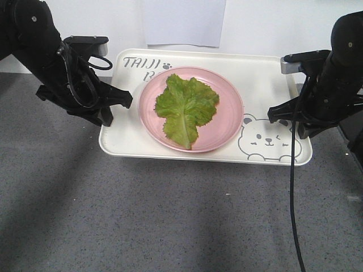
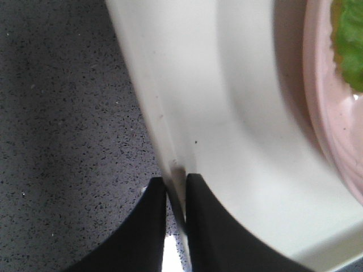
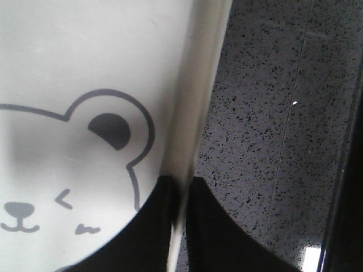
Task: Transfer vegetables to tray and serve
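The two grippers are holding the tray point(image 1: 266, 79), cream-white and rounded-cornered, in the air above a speckled grey counter. A round pink plate point(image 1: 227, 122) is resting at the tray's centre, holding the vegetables point(image 1: 186, 107), one ruffled green leaf. The left gripper point(image 2: 176, 195) is pinching the tray's left rim; the right gripper point(image 3: 180, 198) is pinching its right rim.
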Tool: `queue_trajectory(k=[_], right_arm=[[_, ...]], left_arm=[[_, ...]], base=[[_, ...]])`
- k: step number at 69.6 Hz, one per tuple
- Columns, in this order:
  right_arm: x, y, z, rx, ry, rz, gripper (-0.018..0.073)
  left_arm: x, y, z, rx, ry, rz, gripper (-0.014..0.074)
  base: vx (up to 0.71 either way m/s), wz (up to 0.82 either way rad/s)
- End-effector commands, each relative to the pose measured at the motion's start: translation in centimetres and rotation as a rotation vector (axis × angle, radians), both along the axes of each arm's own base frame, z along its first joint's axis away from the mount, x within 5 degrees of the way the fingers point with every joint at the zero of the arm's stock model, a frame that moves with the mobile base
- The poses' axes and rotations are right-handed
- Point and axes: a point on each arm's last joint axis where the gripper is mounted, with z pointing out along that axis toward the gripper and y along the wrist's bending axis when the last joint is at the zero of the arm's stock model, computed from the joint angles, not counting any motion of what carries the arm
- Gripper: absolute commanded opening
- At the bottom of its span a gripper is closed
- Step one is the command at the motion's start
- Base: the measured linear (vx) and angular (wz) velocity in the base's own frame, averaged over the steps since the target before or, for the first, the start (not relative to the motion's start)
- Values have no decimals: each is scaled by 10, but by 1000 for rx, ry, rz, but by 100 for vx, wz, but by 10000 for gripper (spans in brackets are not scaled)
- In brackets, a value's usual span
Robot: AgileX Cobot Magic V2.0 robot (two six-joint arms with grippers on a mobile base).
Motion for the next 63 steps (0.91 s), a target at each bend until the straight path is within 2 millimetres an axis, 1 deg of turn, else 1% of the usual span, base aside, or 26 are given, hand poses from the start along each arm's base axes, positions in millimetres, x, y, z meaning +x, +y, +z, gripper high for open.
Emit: queue_trajectory(k=[1, 63], right_arm=[[-6, 13, 31, 106, -137, 51, -9], [-6, 13, 31, 106, -137, 51, -9]], left_arm=[[-13, -17, 39, -193, -124, -39, -6], [-13, -17, 39, -193, -124, -39, -6]], base=[[1, 0], [0, 0]])
